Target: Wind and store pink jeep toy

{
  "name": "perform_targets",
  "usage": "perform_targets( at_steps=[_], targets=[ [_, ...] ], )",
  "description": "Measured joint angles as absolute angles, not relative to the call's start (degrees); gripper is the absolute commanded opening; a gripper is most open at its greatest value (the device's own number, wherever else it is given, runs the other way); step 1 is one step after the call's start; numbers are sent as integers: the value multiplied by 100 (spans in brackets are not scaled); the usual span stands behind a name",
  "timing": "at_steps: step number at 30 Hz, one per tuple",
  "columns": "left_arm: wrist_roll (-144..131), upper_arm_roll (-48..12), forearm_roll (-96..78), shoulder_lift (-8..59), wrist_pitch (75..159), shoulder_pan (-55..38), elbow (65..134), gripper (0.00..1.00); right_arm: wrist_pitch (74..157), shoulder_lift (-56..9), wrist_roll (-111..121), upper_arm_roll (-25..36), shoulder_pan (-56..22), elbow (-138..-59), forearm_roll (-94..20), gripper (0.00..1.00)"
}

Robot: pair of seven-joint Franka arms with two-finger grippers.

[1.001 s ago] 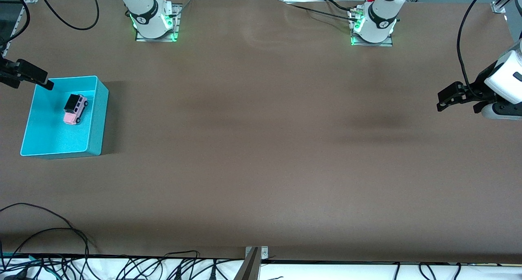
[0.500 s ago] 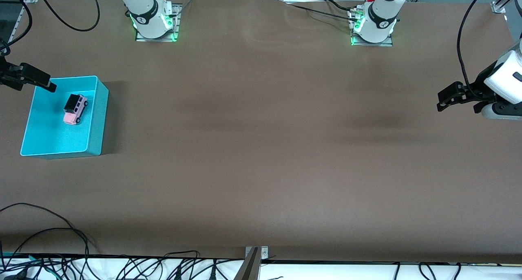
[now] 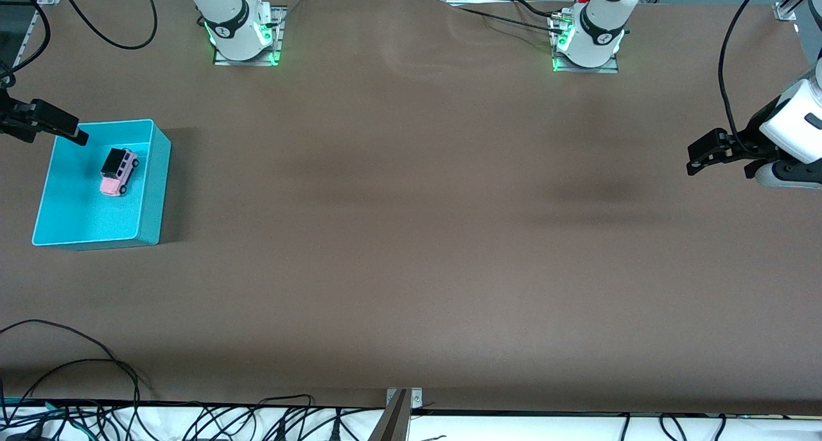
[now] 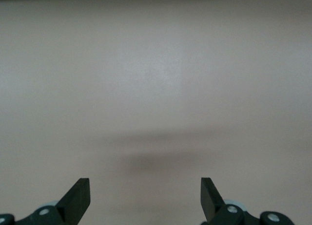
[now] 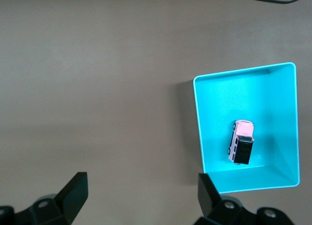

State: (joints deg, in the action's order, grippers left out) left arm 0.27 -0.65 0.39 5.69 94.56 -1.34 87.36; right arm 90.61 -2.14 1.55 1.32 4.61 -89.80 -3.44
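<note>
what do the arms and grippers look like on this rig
Both arms are glossy white with black joint rings, green-lit bases and a red button near each base. The left gripper and right gripper are black, with flat angular fingers. Black cables trail from the arms.

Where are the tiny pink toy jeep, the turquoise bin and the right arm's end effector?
tiny boxy pink jeep toy with black roof point(image 3: 119, 171), front view, roof.
turquoise plastic bin point(image 3: 153, 190), front view, outer wall.
right end effector point(image 5: 141, 193), right wrist view, between fingertips.
</note>
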Motion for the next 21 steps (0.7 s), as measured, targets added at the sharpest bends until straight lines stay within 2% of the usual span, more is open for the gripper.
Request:
perform_targets(
  at_steps=[21],
  targets=[
    [27, -65, 40, 569, 9456, -135, 8736, 100, 9074, -297, 156, 223, 431, -8980, -344, 100]
  ],
)
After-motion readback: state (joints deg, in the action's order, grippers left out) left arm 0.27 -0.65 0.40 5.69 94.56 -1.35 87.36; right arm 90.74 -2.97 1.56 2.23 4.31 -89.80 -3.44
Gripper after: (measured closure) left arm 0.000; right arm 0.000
